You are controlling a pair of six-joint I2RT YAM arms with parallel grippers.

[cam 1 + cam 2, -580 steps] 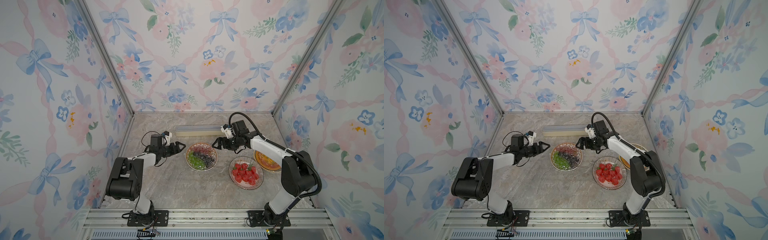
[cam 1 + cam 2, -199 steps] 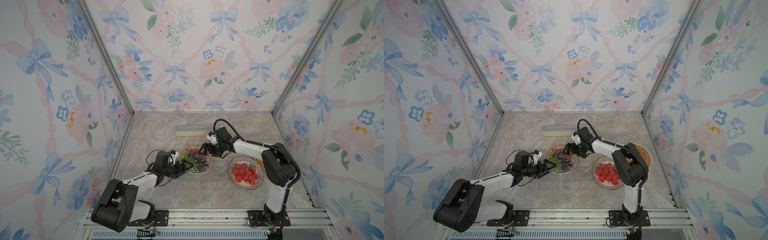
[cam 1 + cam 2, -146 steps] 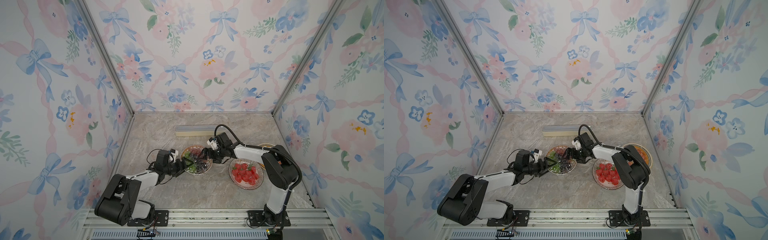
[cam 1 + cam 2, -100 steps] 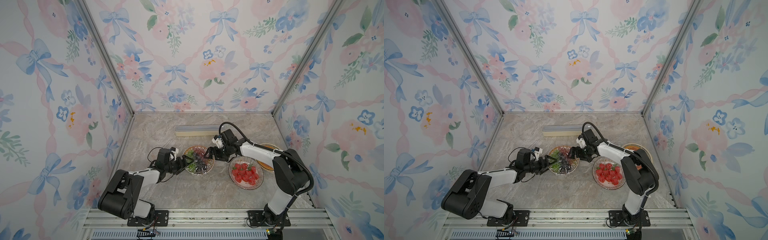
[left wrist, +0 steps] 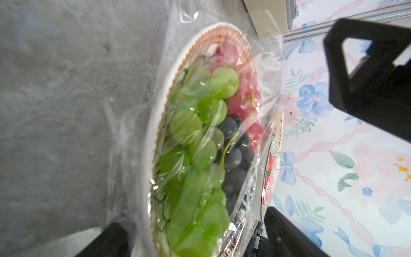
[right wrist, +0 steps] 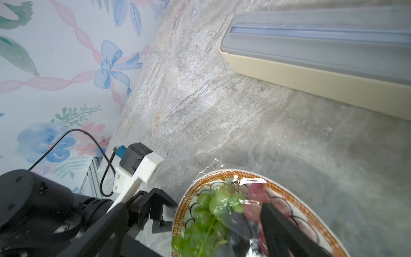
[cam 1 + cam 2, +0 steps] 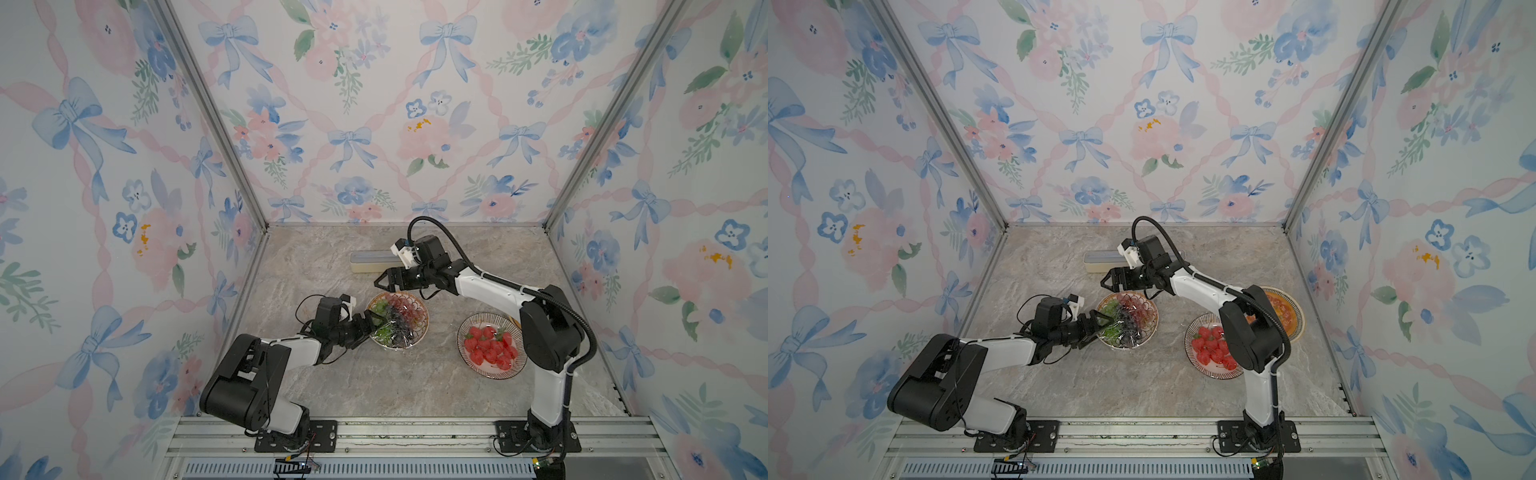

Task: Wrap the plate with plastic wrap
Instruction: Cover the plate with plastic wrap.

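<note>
- The thin, clear plastic wrap lies crinkled over the round, brown-rimmed plate of green, red and dark grapes. Its loose edge spills off the plate's rim onto the grey marbled bench.
- The left claw stays at the plate's rim, jaws spread wide over the edge and gripping nothing that shows.
- The right claw, also wide open and empty, has risen off the plate in the last half-second. It now hangs just beyond the far rim.
- The long cream box sits further beyond the plate, with no film seen running to it.
- By the look of it, the sheet is laid and released; tucking its edges under the plate remains.
</note>
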